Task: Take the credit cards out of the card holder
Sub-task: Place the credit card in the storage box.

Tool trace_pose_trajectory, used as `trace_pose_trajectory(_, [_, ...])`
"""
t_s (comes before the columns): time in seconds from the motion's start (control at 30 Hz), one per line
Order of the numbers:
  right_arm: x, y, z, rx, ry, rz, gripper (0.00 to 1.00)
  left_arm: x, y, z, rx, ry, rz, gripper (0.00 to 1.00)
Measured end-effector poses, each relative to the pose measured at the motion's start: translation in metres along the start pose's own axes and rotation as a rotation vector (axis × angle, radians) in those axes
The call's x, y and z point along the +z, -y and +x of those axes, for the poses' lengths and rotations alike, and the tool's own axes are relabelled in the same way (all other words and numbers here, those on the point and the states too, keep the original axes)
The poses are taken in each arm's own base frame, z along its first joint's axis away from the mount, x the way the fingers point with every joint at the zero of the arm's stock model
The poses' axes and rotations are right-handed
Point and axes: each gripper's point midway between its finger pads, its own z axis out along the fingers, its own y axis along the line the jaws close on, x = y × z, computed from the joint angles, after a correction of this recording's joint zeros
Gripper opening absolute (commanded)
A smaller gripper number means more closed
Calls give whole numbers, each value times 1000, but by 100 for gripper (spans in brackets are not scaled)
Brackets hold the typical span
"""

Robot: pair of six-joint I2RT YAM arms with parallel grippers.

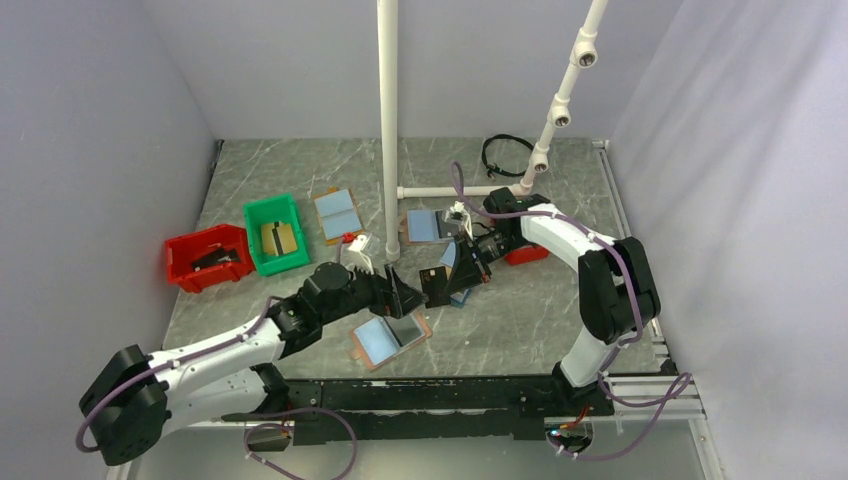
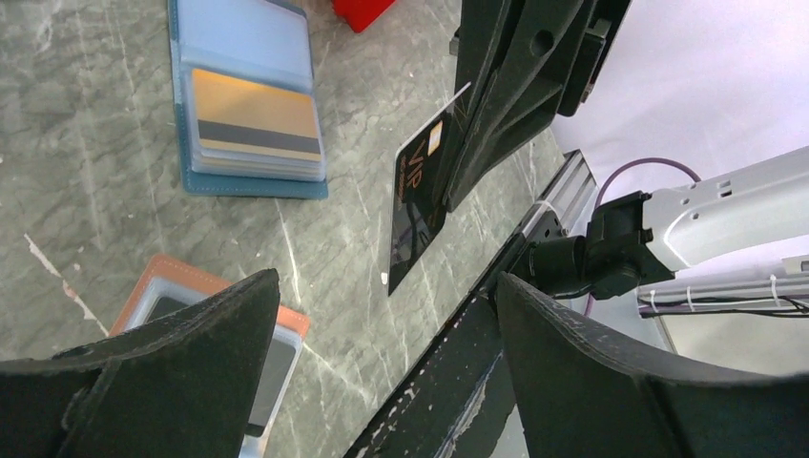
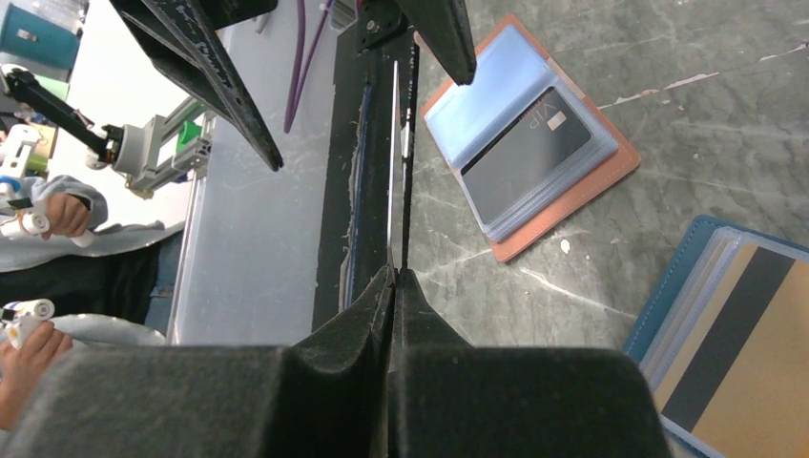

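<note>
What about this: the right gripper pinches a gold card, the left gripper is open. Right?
Only the colour is wrong: the card in the right gripper is black, as the left wrist view shows. The left gripper is open.

A credit card stands on edge in my right gripper above mid-bench. My left gripper faces it from the left, apart. Below, toward the near edge, lies the card holder, a second credit card in its right half. A bin sits near the left edge, a second bin beside it.
</note>
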Motion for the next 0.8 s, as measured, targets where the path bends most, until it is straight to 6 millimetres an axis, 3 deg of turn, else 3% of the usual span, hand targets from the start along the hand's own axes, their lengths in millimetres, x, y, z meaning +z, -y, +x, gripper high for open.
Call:
trace_pose_trajectory(0.1, [0, -2, 0, 0, 2, -8, 0, 6, 1, 0, 2, 1, 15, 75])
trace_pose_trajectory(0.5, [0, -6, 0, -11, 8, -24, 0, 26, 7, 6, 1, -37, 70, 53])
trace_pose_trajectory(0.8, [0, -8, 0, -13, 7, -28, 0, 27, 16, 2, 7, -28, 107, 50])
